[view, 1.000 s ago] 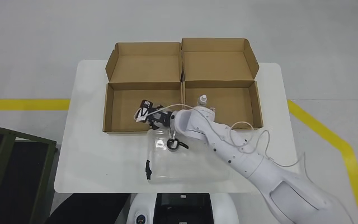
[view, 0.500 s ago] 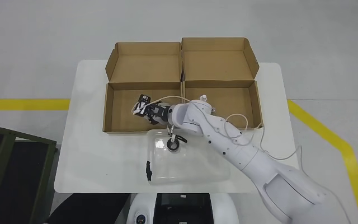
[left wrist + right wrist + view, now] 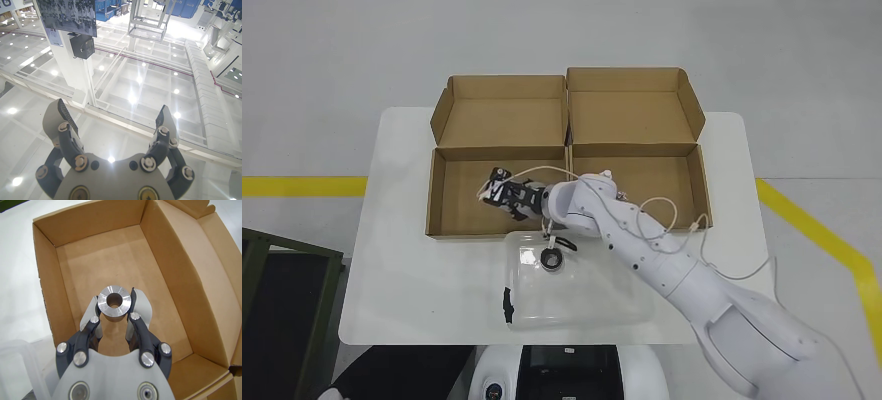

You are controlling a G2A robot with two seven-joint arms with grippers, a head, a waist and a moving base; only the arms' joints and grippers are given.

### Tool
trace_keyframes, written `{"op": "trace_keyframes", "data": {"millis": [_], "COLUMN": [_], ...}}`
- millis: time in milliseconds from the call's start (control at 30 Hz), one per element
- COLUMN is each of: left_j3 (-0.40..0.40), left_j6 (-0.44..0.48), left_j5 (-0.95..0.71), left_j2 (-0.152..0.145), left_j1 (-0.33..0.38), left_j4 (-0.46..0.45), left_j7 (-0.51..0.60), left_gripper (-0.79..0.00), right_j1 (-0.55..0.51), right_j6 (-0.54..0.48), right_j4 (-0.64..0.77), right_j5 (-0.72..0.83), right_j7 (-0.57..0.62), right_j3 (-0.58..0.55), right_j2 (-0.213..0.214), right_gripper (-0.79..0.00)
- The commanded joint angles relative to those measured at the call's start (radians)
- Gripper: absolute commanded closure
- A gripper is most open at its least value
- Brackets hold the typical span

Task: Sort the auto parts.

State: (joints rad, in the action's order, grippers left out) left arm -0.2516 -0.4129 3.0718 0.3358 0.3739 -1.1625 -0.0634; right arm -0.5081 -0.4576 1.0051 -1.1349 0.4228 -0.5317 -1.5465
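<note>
Progress looks partial: right gripper (image 3: 114, 298) clamps 1 metal bushing (image 3: 123, 303) above the left box (image 3: 457, 195), not yet released. 1 white part (image 3: 605, 178) lies in the right box (image 3: 667, 190). 1 dark ring (image 3: 551, 259) waits in the near tray (image 3: 592, 300). Left gripper (image 3: 113, 115) gapes wide.

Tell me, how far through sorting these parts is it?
Early on, it seems. Done: a small white part lies in the right cardboard box. In hand: the right tool is shut on a metal bushing, held over the left cardboard box and not yet released. To go: a ring-shaped part and a black part lie in the clear tray.
</note>
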Motion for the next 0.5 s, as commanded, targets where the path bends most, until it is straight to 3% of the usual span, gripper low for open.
{"op": "trace_keyframes", "data": {"millis": [0, 100, 167, 467], "left_j3": [0.000, 0.000, 0.000, 0.000], "left_j6": [0.000, 0.000, 0.000, 0.000], "left_j5": [0.000, 0.000, 0.000, 0.000], "left_j2": [0.000, 0.000, 0.000, 0.000], "left_j1": [0.000, 0.000, 0.000, 0.000], "left_j4": [0.000, 0.000, 0.000, 0.000], "left_j7": [0.000, 0.000, 0.000, 0.000], "left_gripper": [-0.785, -0.785, -0.785, -0.785], "right_j1": [0.002, 0.005, 0.005, 0.007], "right_j6": [-0.003, -0.005, -0.008, -0.016], "right_j4": [-0.015, -0.029, -0.037, -0.053], "right_j5": [0.000, -0.004, -0.006, -0.019], "right_j7": [-0.003, -0.006, -0.006, -0.006], "right_j3": [-0.001, -0.002, -0.004, -0.022], "right_j2": [-0.005, -0.012, -0.016, -0.027], "right_gripper": [-0.182, -0.203, -0.262, -0.336]}}
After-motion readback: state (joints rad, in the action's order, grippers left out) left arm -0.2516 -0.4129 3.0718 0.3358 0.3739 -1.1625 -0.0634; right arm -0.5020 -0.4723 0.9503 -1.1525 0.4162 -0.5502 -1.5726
